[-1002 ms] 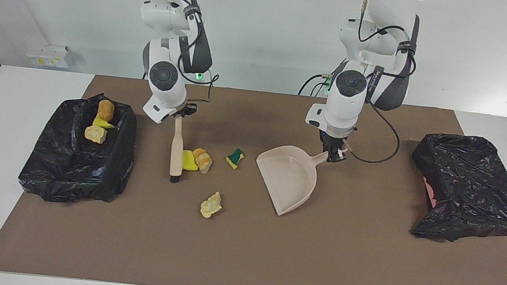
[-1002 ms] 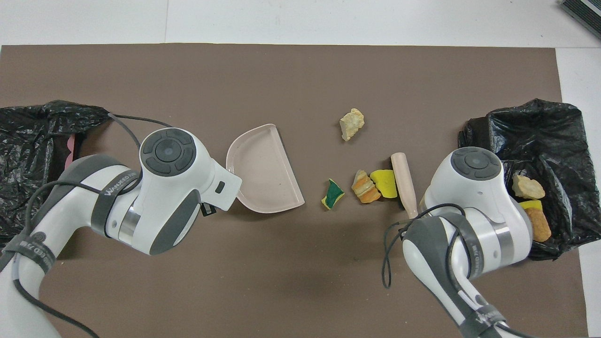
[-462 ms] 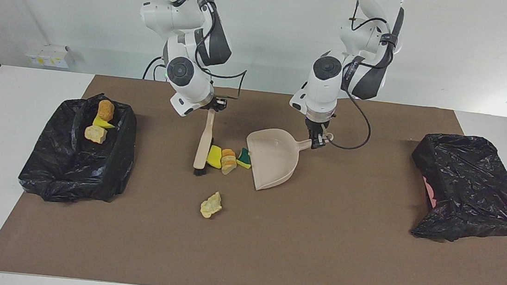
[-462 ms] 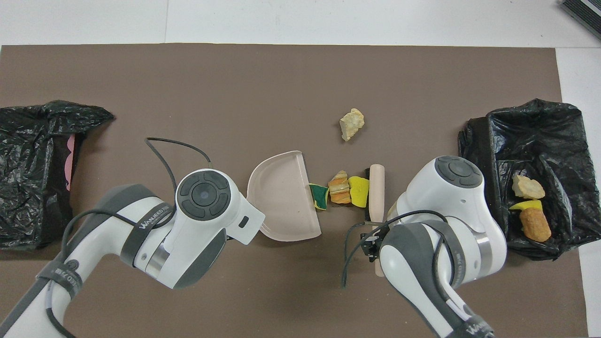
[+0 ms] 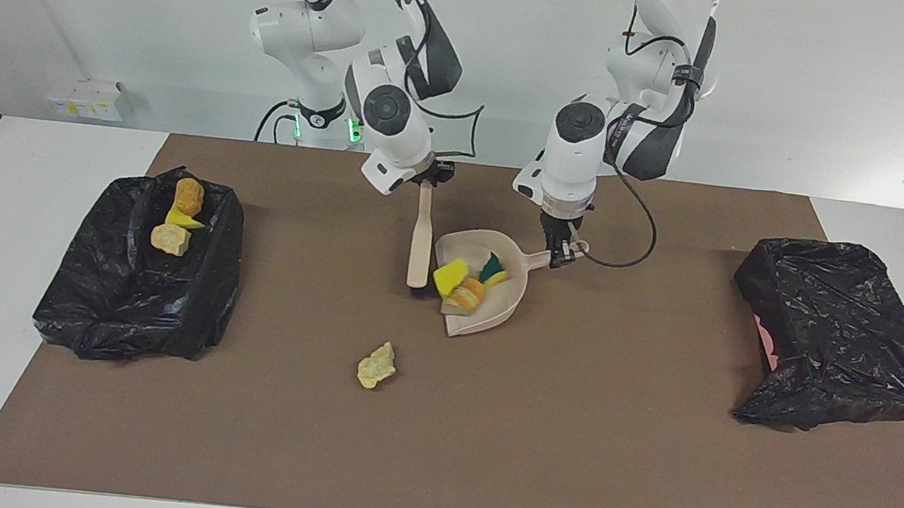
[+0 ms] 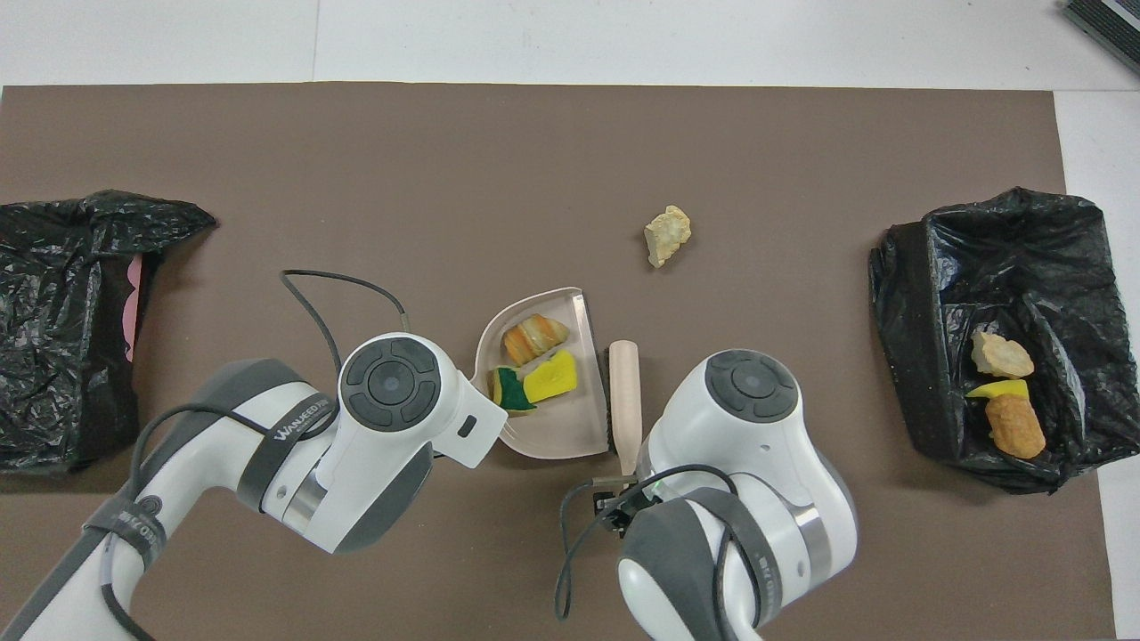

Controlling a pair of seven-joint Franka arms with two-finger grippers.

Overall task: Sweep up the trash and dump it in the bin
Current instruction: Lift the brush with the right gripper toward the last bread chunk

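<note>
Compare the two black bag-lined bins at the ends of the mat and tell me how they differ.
Contents: the black bag-lined bin at the right arm's end holds three bits of trash: a tan bread-like lump, a yellow foam wedge and a pale rocky chunk; the black bag-lined bin at the left arm's end shows none.
Lining: a pink patch shows through on the left arm's bin only.
Both sit on the brown mat, crumpled and glossy.

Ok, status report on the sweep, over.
Left gripper shut on beige plastic dustpan handle; right gripper shut on beige brush. Yellow wedge, bread lump, green sponge in pan. Pale chunk unswept.
</note>
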